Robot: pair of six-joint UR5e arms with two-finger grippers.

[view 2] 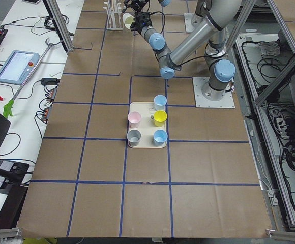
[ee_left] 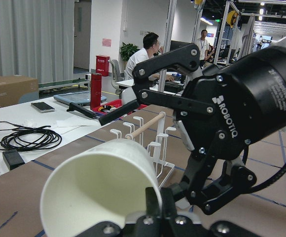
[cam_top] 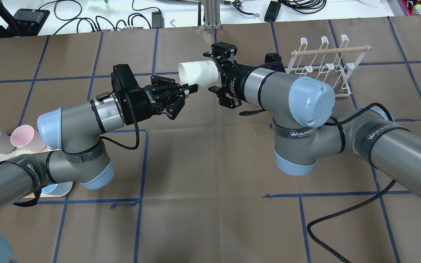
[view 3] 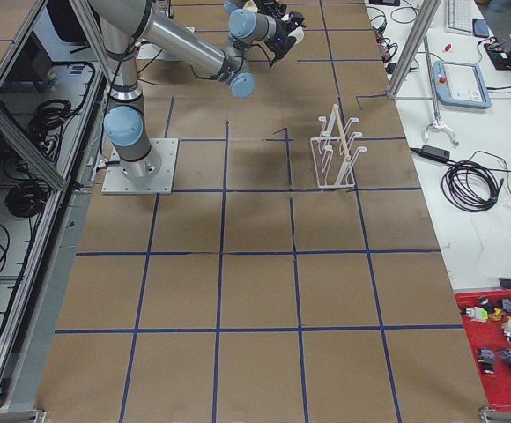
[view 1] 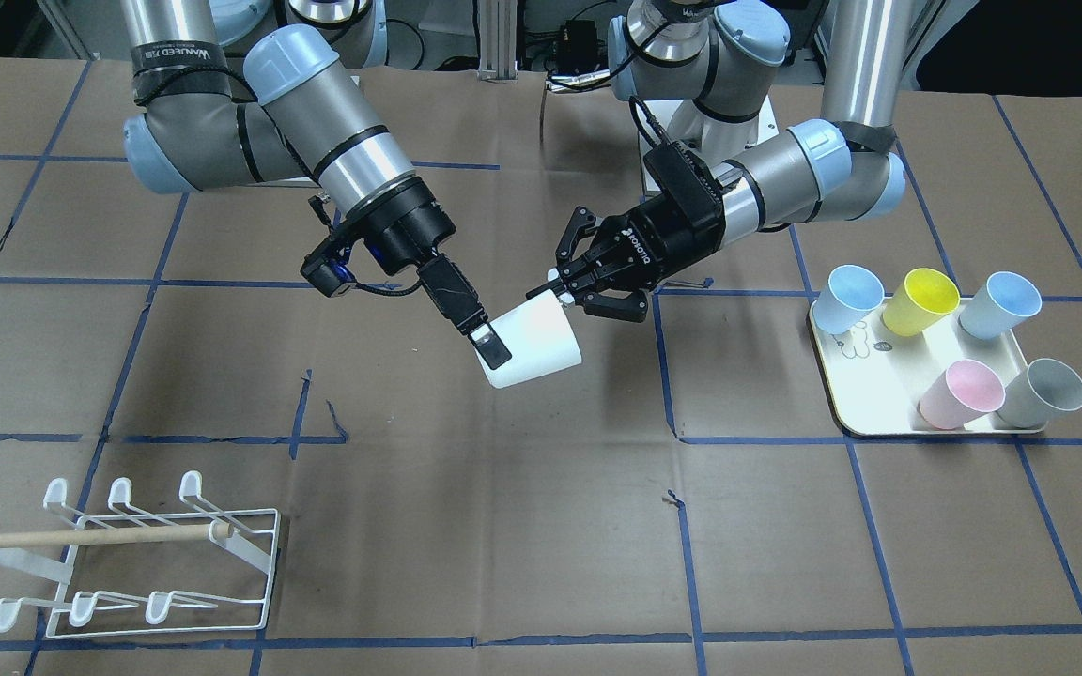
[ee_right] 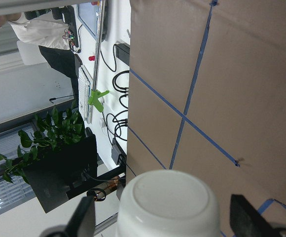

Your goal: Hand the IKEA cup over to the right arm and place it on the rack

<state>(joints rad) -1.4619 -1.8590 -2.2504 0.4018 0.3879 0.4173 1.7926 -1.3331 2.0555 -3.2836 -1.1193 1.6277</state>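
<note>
L claw (cam_top: 193,87) is closed narrow, tips clamped on the mouth rim of the white IKEA cup (cam_top: 197,73). Cup is in the air over mid tabletop (view 1: 503,526), lying roughly horizontal, mouth twd L claw, closed base twd R claw (cam_top: 212,72).

R claw is spread wide, straddling the base end. R wrist cam shows the base btwn its 2 fingers (ee_right: 251,217) w/ a gap on each side, so no grip on that end. Front cam: 1 R finger overlaps the cup's base end, can't tell from that angle if it touches.

The rack (view 1: 142,563) stands on the tabletop on the robot's R side, far from the robot's base, wooden dowel across it, well apart from the cup + both claws.

The tray (view 1: 865,368) is on the robot's L side w/ 5 other cups on it:
- blue cup (view 1: 853,296)
- yellow cup (view 1: 921,300)
- 2nd blue cup (view 1: 1001,305)
- pink cup (view 1: 962,392)
- grey cup (view 1: 1043,392)
</note>
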